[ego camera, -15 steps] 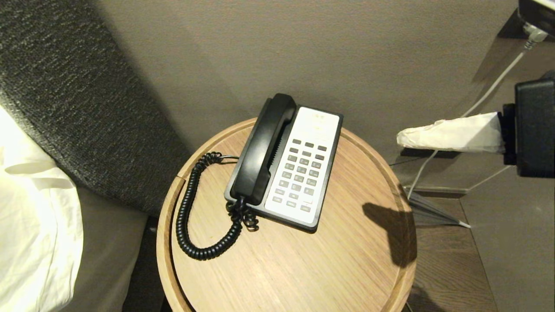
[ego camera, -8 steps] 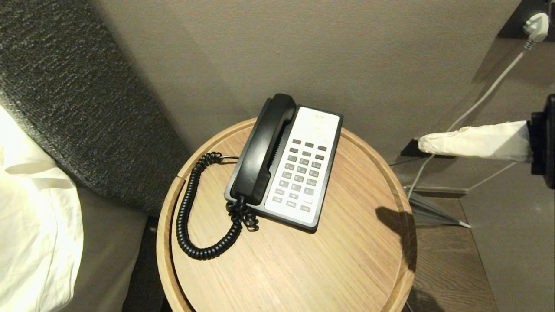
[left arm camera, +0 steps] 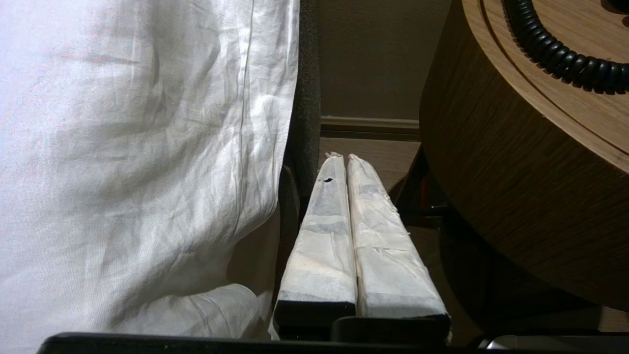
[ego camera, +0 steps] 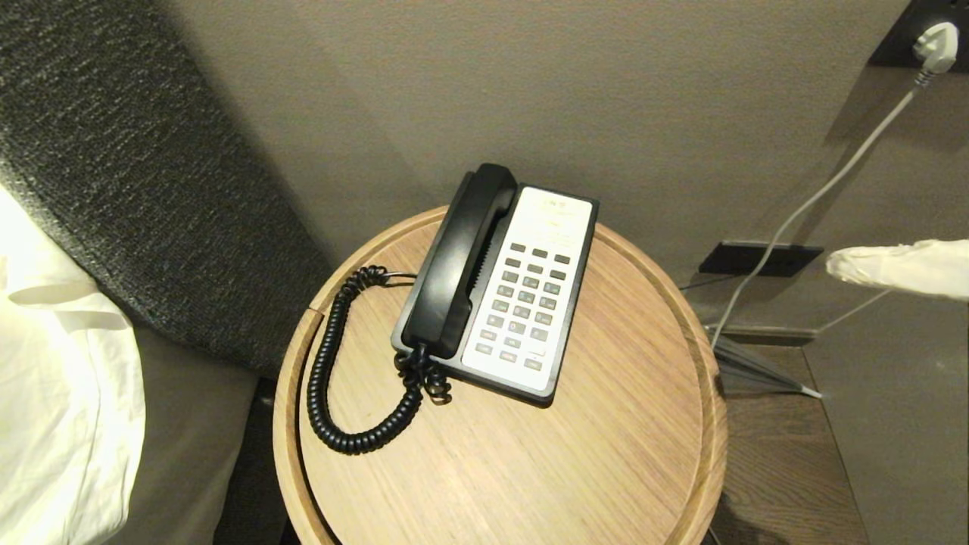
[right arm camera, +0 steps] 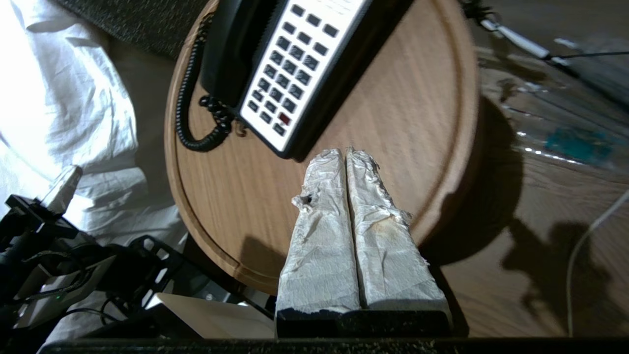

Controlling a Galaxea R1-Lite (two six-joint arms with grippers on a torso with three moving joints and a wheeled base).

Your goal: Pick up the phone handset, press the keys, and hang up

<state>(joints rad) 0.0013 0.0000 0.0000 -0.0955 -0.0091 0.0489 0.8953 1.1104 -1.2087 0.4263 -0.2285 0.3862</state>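
The black phone handset [ego camera: 460,261] lies in its cradle on the left side of the black-and-white phone base [ego camera: 534,291], which stands on a round wooden table [ego camera: 530,469]. Its coiled cord [ego camera: 325,371] loops over the table's left part. The keys [right arm camera: 287,73] show in the right wrist view. My right gripper [ego camera: 833,266], wrapped in white, is shut and empty at the head view's right edge, beyond the table's rim and apart from the phone. My left gripper [left arm camera: 342,156] is shut, parked low between the bed and the table's side.
White bedding [ego camera: 53,378] and a dark textured headboard [ego camera: 136,174] lie left of the table. A white plug and cable [ego camera: 825,185] run down the wall at the right, above a black wall plate [ego camera: 761,259]. Wooden floor [ego camera: 787,469] lies at the right.
My right gripper has drawn back to the right and a little lower, so only its wrapped fingers remain in the head view. Its shadow has left the table. The phone has not moved.
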